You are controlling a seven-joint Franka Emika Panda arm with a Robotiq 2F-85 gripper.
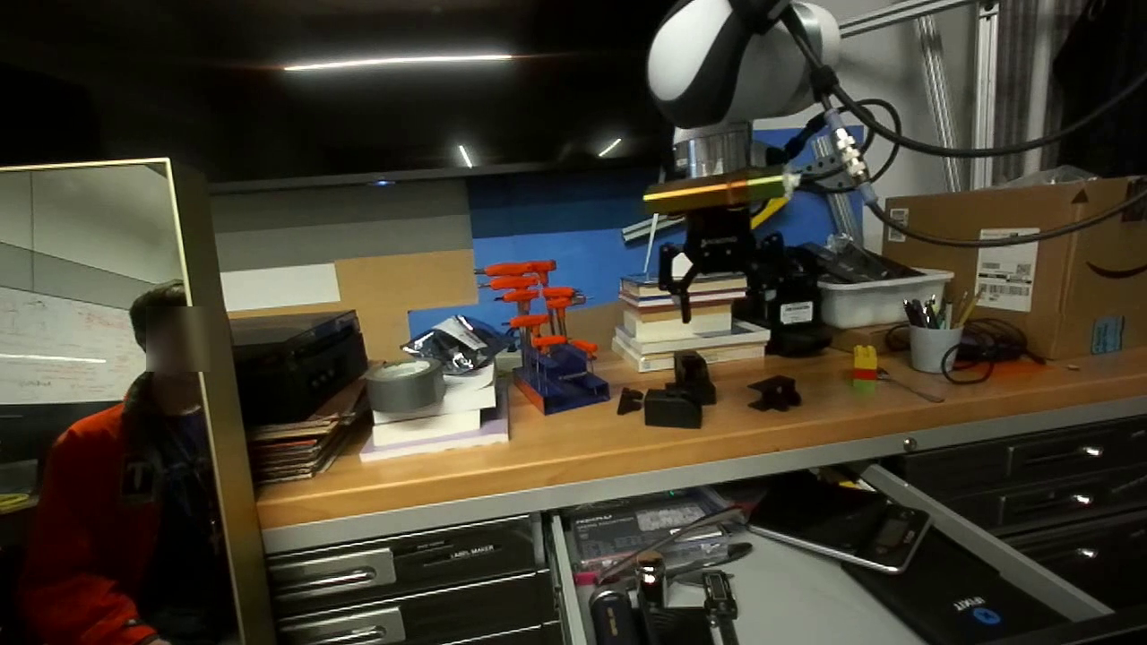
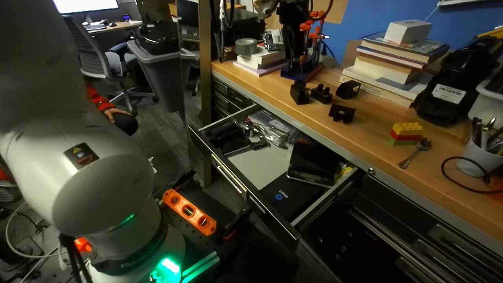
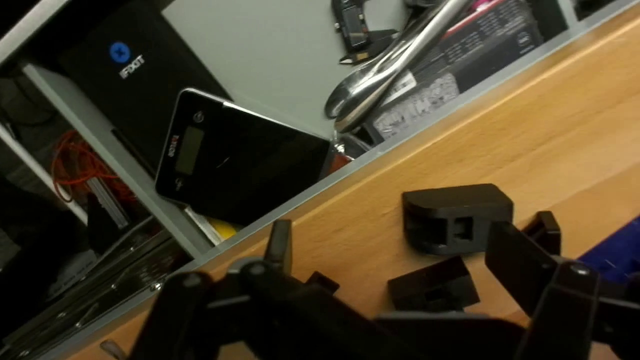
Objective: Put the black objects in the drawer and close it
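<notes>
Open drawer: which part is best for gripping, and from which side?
I would probably pinch the silver handle of the drawer from the front, across its narrow height: it runs lengthwise along the outer face, and the drawer is pulled out past the workbench. Space behind the handle is hidden.

In exterior view, drawer (image 1: 789, 596) cut off at bottom; face (image 1: 168, 340) blurred.

Arm (image 2: 98, 184) is white; left of frame in an exterior view: yellow-triangle sticker (image 2: 81, 155), black FRANKA band (image 2: 137, 257), green light (image 2: 169, 265). Tool (image 3: 392, 247) is black, round screw heads (image 3: 580, 270). Cables (image 1: 950, 152) are black.
</notes>
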